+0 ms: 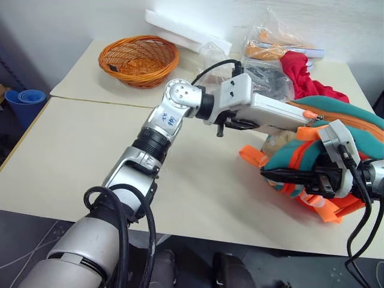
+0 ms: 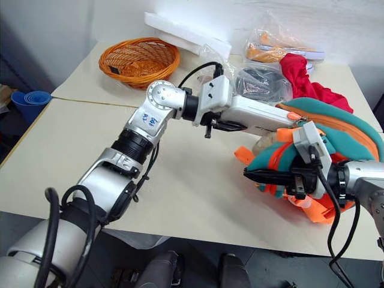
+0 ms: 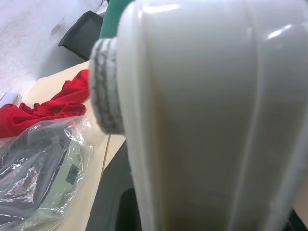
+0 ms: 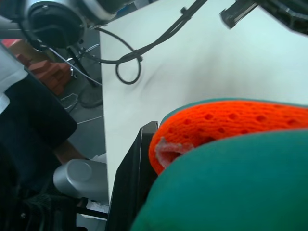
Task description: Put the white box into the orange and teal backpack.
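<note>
Head views: the left gripper (image 1: 240, 124) is clenched on one end of the white box (image 1: 277, 114) and holds it level in the air, above the desk (image 1: 78, 156) and clear of it. The box's free end reaches the top of the backpack (image 1: 354, 120), at its orange zip edge. The backpack lies at the desk's right edge, teal and orange, with orange straps spilling toward the near edge. The right gripper (image 1: 282, 176) is clamped shut on the backpack's teal and orange fabric on the near side. A red cloth (image 1: 306, 75) lies just behind the backpack, with clear plastic bags (image 2: 264, 81) beside it. An orange basket (image 1: 139, 59) sits near the far left corner, and a white foam slab (image 1: 186, 36) lies along the far edge.

Left wrist view: the box (image 3: 211, 115) stands close before the lens, with the red cloth (image 3: 53, 103) and a plastic bag (image 3: 38, 163) on the desk beyond.

Right wrist view: orange mesh and teal fabric of the backpack (image 4: 231, 183) lie pressed against a black finger (image 4: 134, 178), with the pale desk (image 4: 192, 72) beyond.
</note>
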`<state>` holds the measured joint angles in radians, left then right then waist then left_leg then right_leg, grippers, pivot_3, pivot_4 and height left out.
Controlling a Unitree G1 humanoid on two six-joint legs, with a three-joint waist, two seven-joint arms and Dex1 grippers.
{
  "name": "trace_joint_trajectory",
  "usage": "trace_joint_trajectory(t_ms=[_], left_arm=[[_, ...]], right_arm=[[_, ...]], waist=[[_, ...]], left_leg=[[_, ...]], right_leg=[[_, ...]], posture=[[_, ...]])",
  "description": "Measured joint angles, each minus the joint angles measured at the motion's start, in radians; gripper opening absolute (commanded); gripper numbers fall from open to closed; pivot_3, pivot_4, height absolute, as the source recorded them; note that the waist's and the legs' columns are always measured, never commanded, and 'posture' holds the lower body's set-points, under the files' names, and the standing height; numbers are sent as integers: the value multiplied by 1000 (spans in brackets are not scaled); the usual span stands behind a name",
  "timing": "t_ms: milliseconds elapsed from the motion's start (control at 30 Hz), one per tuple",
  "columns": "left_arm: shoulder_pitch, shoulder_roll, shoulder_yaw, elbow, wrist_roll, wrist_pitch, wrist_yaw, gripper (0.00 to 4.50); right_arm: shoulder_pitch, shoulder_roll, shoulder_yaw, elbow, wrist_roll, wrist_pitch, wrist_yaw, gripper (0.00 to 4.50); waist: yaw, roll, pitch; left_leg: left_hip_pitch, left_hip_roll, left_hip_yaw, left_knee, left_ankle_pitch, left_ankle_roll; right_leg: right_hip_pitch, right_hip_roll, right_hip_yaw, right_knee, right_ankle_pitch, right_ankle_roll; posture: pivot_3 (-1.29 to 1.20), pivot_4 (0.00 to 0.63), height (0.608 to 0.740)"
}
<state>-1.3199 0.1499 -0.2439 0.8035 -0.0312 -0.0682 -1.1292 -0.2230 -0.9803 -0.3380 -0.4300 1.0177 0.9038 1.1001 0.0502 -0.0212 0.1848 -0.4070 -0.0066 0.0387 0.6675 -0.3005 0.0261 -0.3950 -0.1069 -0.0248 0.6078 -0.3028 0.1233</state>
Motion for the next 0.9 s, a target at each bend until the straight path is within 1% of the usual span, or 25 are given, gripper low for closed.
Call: trace_joint_trajectory(t_ms=[100,233,367,467,567,667,733,900], left_arm=[[-1,50,40,4,-26,7,-47,1301],[-2,106,122,6,-99,80,-107,1301],[-3,107,150,-11,-138,132,-150,1301],[15,101,134,-96,-146,160,-205,1301],[56,86,89,-159,-138,138,-235,1301],[84,77,38,-157,-101,75,-247,1301],[85,69,16,-156,-87,67,-266,1301],[85,10,-23,-162,-86,84,-322,1301]], right_arm=[[23,-20,-39,-32,45,16,9,28],[60,-46,-126,-84,150,45,20,28],[64,-87,-209,-89,322,94,16,28],[46,-112,-226,-91,398,104,2,28],[58,-119,-226,-99,411,108,-1,28],[96,-141,-243,-116,410,121,29,28],[111,-153,-257,-120,396,121,51,28],[156,-156,-256,-127,285,79,115,28]], waist=[[-5,0,0],[-11,1,0],[-12,2,1],[-11,2,1],[-9,2,1],[-5,2,1],[-2,2,1],[1,2,1]], left_leg=[[0,0,1,0,0,0],[0,0,1,0,0,-1],[0,0,0,0,0,0],[0,0,0,0,0,0],[0,0,1,0,0,0],[0,0,1,1,0,0],[0,0,2,2,0,1],[0,0,1,6,-1,3]], right_leg=[[0,0,0,1,0,0],[-1,0,-1,3,0,0],[-1,-1,-1,3,0,0],[-1,-1,-3,2,0,0],[-1,-2,-7,2,0,0],[0,-3,-10,3,0,0],[0,-1,-10,4,0,0],[1,0,-10,4,0,0]], posture=[[0,150,740],[0,150,740],[0,150,740],[0,150,740],[0,150,740],[0,150,740],[0,150,740],[0,150,740]])
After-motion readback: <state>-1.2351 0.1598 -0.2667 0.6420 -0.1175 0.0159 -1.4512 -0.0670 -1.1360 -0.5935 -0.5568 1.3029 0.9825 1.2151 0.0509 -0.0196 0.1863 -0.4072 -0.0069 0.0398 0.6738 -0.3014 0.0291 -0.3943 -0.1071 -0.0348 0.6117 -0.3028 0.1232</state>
